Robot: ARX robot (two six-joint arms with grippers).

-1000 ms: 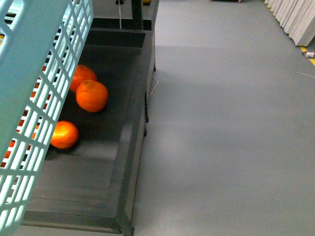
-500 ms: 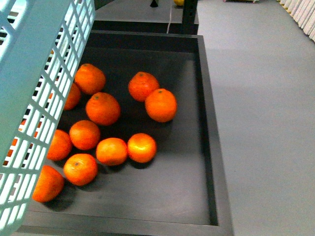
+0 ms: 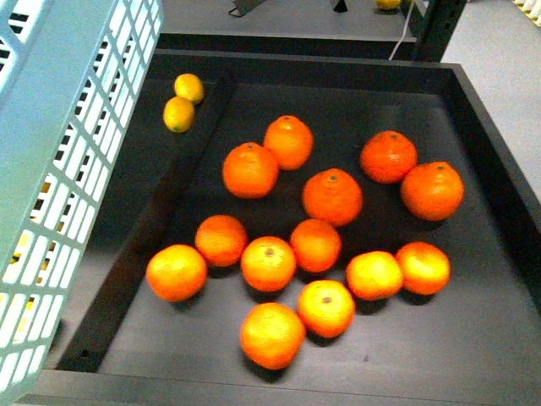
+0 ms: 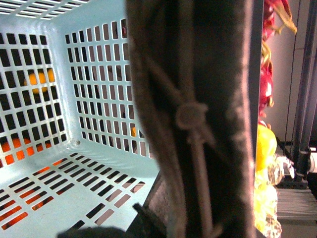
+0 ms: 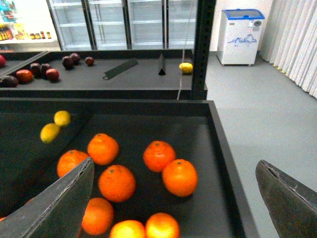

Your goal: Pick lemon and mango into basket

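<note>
1. Lemons (image 3: pixel 179 113), a touching pair, lie in the compartment left of the oranges (image 3: pixel 332 196), across a raised divider (image 3: pixel 182 182).
2. The right claw (image 5: pixel 174 164) is spread wide and holds nothing. It hangs over the oranges, with the lemons well off to its left and farther out.
3. The basket (image 3: pixel 76 110) fills the left edge of the front view, tilted, with its slotted wall near the lemons' compartment.
4. In the left wrist view a dark, blurred bar (image 4: pixel 198 114) crosses close to the lens and may be the basket's handle. I cannot tell how the left claw is set.
5. The black tray (image 3: pixel 478 106) has a raised rim all round. Its near right corner is bare, and grey floor (image 5: pixel 267 114) lies beyond the right rim.
6. A small yellow fruit (image 5: pixel 185 68) sits on the farther tabletop (image 5: pixel 133 79), just beside a black post (image 5: pixel 203 49).
</note>
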